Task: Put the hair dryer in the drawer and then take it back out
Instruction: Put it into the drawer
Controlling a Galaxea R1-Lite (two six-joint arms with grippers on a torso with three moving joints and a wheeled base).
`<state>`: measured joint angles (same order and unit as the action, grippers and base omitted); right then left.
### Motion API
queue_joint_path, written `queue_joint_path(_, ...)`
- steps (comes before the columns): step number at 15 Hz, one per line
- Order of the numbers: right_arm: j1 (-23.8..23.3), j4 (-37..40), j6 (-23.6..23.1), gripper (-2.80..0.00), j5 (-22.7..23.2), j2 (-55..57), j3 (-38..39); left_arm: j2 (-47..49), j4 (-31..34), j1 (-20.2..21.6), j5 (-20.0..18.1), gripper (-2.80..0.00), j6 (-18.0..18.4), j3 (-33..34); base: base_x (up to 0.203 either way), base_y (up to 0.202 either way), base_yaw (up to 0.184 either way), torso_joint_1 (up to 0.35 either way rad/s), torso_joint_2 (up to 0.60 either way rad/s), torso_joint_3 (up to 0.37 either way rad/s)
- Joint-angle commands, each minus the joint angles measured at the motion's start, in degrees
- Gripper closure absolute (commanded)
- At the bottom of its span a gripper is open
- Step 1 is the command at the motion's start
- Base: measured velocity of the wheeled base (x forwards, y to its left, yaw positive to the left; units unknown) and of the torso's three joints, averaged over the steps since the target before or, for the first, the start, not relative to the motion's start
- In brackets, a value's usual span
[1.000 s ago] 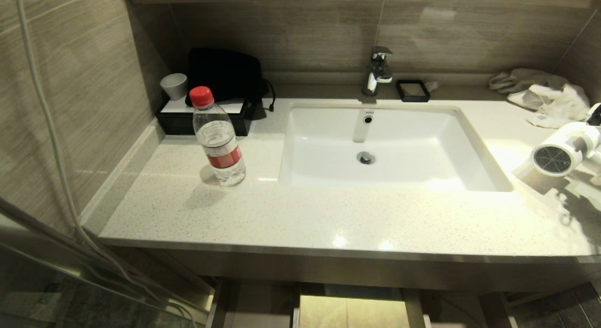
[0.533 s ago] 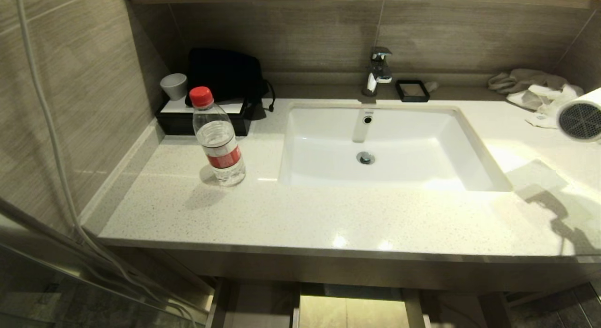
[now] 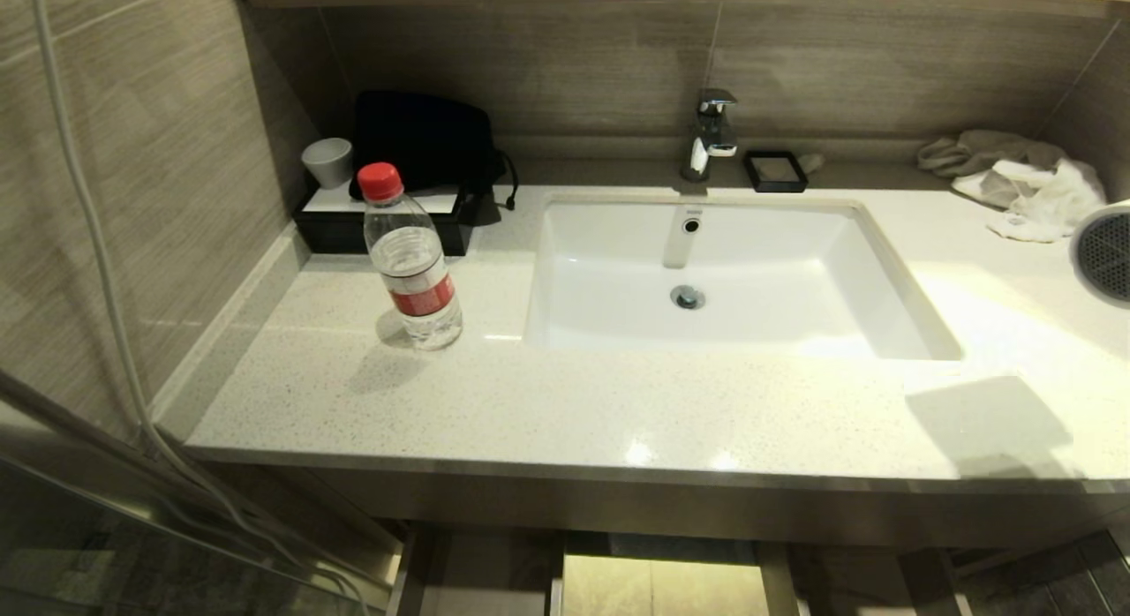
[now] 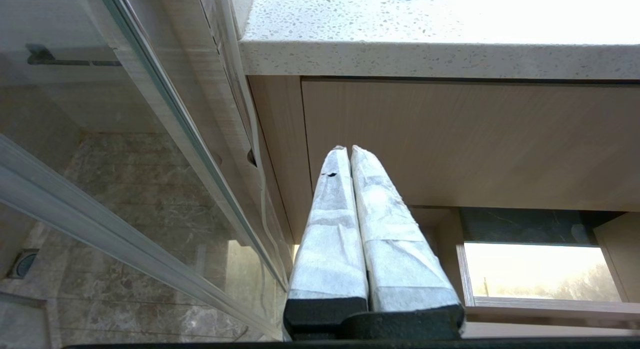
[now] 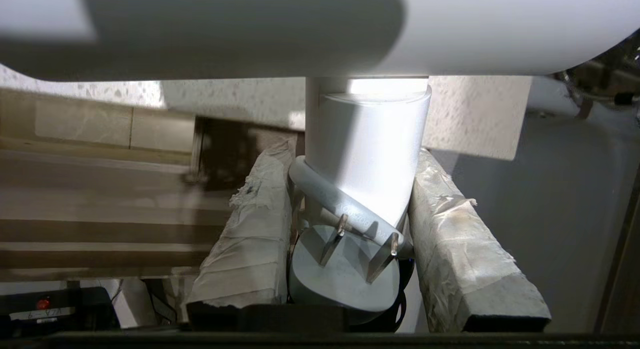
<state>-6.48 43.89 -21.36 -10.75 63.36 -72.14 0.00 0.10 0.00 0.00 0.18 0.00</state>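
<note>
Right claw (image 5: 350, 209): clenched on the hair dryer (image 5: 367, 144) at its handle, plug pinned between the pads. The dryer has lifted off the bench (image 3: 618, 413) and slid toward the frame's right edge; carry to the drawer (image 3: 658, 581) likely begun. Left claw (image 4: 348, 154): pads pressed together, parked below the bench edge. Beyond: sink (image 3: 609, 272), bottle (image 3: 410, 263), cloth (image 3: 1033, 188), tiled wall.

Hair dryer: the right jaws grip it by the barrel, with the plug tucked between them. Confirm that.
Not quite. The right wrist view shows the right gripper shut on the hair dryer by its handle, not the barrel, which lies crosswise above the jaws. The plug is indeed tucked between them.
</note>
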Motion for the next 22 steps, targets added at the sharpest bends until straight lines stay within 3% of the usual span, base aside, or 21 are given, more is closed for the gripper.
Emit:
queue_joint_path(1, 3.02, -1.49, 2.73, 0.00, -1.62, -6.38, 8.43, 0.00, -0.01, 0.00, 0.00, 0.00, -0.01, 0.00, 0.000, 0.000, 0.000, 0.000, 0.00, 0.000)
queue_joint_path(4, 3.73, -6.76, 6.80, 0.00, -1.94, -10.13, 16.98, 0.00, -0.01, 0.00, 0.00, 0.00, -0.01, 0.00, 0.000, 0.000, 0.000, 0.000, 0.00, 0.000)
queue_joint_path(9, 4.52, -13.26, 7.12, 0.00, -2.38, -16.93, 26.55, 0.00, -0.01, 0.00, 0.00, 0.00, -0.01, 0.00, 0.000, 0.000, 0.000, -0.028, 0.03, -0.003)
queue_joint_path(22, 6.89, -15.21, 7.21, 0.00, -5.23, -30.08, 41.64, 0.00, -0.01, 0.00, 0.00, 0.00, -0.01, 0.00, 0.000, 0.000, 0.000, -0.352, 0.24, -0.112)
